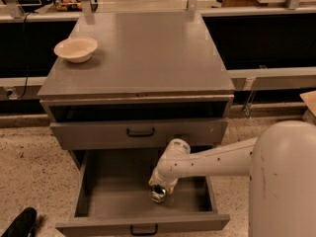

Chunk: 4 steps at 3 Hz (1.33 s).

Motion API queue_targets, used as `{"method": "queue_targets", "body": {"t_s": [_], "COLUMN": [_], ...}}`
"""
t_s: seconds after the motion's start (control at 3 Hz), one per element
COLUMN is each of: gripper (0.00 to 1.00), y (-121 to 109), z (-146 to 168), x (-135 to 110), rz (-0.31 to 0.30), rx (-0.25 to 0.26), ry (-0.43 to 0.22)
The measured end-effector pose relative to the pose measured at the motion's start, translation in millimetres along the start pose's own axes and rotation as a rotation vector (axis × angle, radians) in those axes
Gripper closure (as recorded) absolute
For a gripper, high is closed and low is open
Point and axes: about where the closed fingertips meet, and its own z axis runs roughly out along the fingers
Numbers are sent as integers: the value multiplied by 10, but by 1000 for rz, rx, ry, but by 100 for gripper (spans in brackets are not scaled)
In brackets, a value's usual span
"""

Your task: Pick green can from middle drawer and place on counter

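The gripper (159, 186) sits low in the middle drawer (108, 197), mostly hidden beneath its own wrist (170, 163). Of the green can (158, 195) only a silver end shows. The robot's body (284, 181) runs off the right edge.

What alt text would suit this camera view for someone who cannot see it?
A white robot arm reaches down into the open middle drawer, its claw right at a small green can low inside. On the grey counter above, a cream bowl sits near the left edge.
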Motion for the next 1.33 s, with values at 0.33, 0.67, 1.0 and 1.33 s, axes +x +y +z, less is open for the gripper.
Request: {"method": "queue_targets", "body": {"t_s": [0.33,0.67,1.0,1.33], "gripper": [100,100,100,100], "y": [-15,-30,46,15], "z": [-331,-892,-1593,-2363], "x": [-31,-134,-123,-17], "rz": [-17,-36,-67,-162], "rx": [126,275,330,300], "ry": [-3,14,64,93]}}
